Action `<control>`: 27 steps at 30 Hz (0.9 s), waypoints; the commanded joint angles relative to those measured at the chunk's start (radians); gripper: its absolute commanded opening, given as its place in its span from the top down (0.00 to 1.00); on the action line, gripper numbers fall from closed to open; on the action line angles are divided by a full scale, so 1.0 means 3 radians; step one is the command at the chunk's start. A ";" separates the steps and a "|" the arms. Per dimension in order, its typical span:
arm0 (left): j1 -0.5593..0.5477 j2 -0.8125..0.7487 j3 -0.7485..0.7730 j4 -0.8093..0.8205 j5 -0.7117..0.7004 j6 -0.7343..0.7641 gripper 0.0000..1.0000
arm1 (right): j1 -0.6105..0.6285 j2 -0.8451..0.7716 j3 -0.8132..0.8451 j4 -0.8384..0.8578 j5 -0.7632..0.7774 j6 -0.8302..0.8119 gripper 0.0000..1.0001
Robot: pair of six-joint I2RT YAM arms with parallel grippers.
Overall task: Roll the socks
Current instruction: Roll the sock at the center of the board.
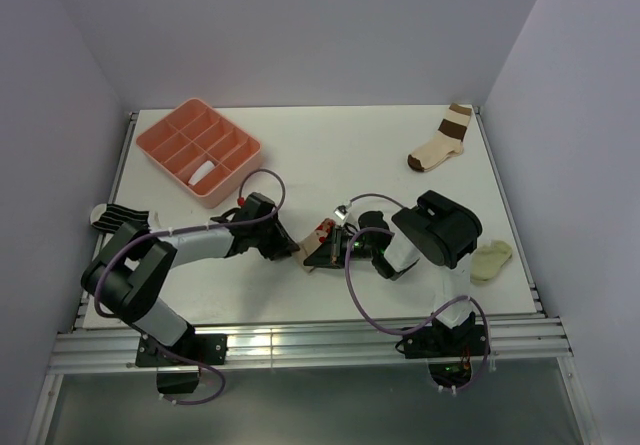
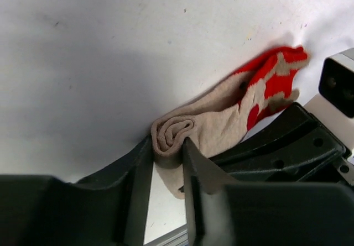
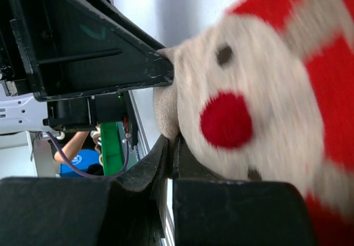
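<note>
The tan sock with a red end (image 1: 321, 232) lies near the table's middle, between both arms. Its tan end is rolled into a coil (image 2: 172, 135); the red end (image 2: 272, 73) stretches away flat. My left gripper (image 2: 167, 146) has a finger pressed on each side of the coil. My right gripper (image 3: 173, 144) is shut on a thin edge of the same sock (image 3: 249, 91), and its black body (image 2: 287, 144) lies just beside the sock. A black-and-white thin-striped sock (image 1: 120, 215) lies at the table's left edge.
A salmon divided tray (image 1: 160, 137) sits at the back left, with a white item (image 1: 203, 173) in one compartment. A cream sock with brown bands (image 1: 441, 145) lies at the back right. A pale yellowish lump (image 1: 491, 260) rests by the right arm.
</note>
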 commanded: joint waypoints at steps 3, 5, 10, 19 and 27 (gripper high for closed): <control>-0.0008 0.0248 0.0312 -0.0586 -0.0145 0.0256 0.84 | -0.0003 -0.0011 0.0010 -0.0613 0.0190 -0.0317 0.97; -0.0018 0.0319 0.0435 -0.0755 -0.0226 0.0327 0.99 | -0.0003 -0.0144 0.0035 -0.0792 0.0236 -0.0434 0.92; -0.0059 0.0493 0.1084 -0.1715 -0.0497 0.0526 1.00 | 0.0007 -0.0634 0.0117 -0.1456 0.0482 -0.0838 0.66; -0.0289 0.1321 0.2409 -0.3087 -0.1086 0.0838 1.00 | 0.0396 -0.1590 0.0408 -0.2775 0.1631 -0.1626 0.51; -0.0396 0.1823 0.2956 -0.3557 -0.1060 0.1069 0.99 | 0.1208 -0.1883 0.0812 -0.3359 0.3471 -0.2152 0.48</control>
